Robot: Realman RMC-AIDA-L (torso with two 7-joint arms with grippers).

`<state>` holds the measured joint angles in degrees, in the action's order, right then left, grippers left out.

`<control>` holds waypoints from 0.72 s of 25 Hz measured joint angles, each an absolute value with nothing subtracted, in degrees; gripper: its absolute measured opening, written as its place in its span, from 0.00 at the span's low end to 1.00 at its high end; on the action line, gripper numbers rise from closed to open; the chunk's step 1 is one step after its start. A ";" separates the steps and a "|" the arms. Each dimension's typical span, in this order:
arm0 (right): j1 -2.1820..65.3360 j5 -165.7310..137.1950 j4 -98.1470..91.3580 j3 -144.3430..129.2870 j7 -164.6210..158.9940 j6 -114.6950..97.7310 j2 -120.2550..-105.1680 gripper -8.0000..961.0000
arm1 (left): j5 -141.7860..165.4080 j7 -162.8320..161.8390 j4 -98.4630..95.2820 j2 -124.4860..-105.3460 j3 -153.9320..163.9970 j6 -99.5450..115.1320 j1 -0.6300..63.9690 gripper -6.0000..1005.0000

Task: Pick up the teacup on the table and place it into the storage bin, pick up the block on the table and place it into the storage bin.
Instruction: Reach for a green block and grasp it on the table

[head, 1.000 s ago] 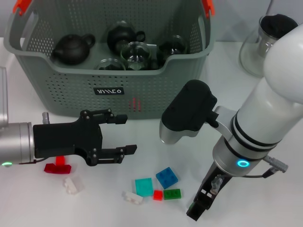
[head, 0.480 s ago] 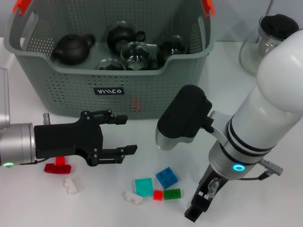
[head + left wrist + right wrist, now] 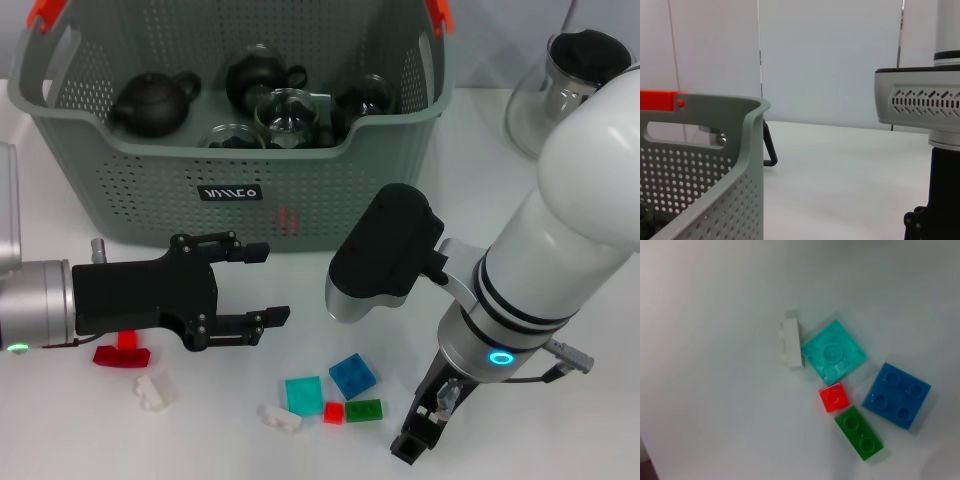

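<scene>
The left gripper (image 3: 262,283) reaches in level from the left edge of the head view, its black fingers (image 3: 245,251) spread apart and holding nothing, hovering over the white counter (image 3: 560,200) just in front of the storage bin (image 3: 160,180). The right arm comes down from the upper right of the frame, its white forearm bent so that the black wrist housing sits at centre; the right gripper (image 3: 418,440) points down at the lower right, just right of the cluster of blocks. Whether its fingers are spread or closed I cannot tell.

The storage bin fills the upper left of the head view: grey, with perforated walls, orange-red handle tabs (image 3: 44,12) and a black label with white letters on its front wall. Inside lie two dark teapots (image 3: 150,102) and several glass teacups (image 3: 285,110).

The blocks lie on the counter in the lower middle: a blue block (image 3: 353,376), a teal block (image 3: 304,394), a small red block (image 3: 333,411), a green block (image 3: 364,410) and a white block (image 3: 281,418). In the right wrist view the red block (image 3: 833,397) touches the green block (image 3: 860,433) and sits just beside the teal block (image 3: 833,353). A red piece (image 3: 122,353) and another white piece (image 3: 152,391) lie at lower left, under the left arm.

A glass pitcher (image 3: 560,90) stands at the upper right.
</scene>
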<state>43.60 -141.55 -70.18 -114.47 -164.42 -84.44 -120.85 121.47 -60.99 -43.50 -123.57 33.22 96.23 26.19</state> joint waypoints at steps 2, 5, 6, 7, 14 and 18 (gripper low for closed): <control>43.62 -141.60 -70.15 -114.51 -164.42 -84.39 -120.85 0.78 | 121.48 -60.95 -43.50 -123.57 33.22 96.22 26.19 0.75; 43.62 -141.99 -70.14 -114.66 -164.40 -84.23 -120.85 0.75 | 121.46 -60.89 -43.41 -123.57 33.22 96.16 26.19 0.75; 43.61 -142.15 -70.14 -114.81 -164.40 -84.17 -120.85 0.74 | 121.44 -60.87 -43.31 -123.57 33.22 96.15 26.20 0.75; 43.61 -142.25 -70.13 -115.13 -164.40 -84.11 -120.87 0.72 | 121.41 -60.85 -43.16 -123.57 33.22 96.15 26.19 0.75; 43.59 -142.30 -70.13 -116.03 -164.44 -83.86 -120.93 0.65 | 121.33 -60.82 -42.97 -123.57 33.22 96.04 26.19 0.75; 43.46 -142.30 -70.13 -116.03 -164.45 -83.84 -120.94 0.65 | 121.36 -60.82 -42.97 -123.57 33.22 96.04 26.19 0.75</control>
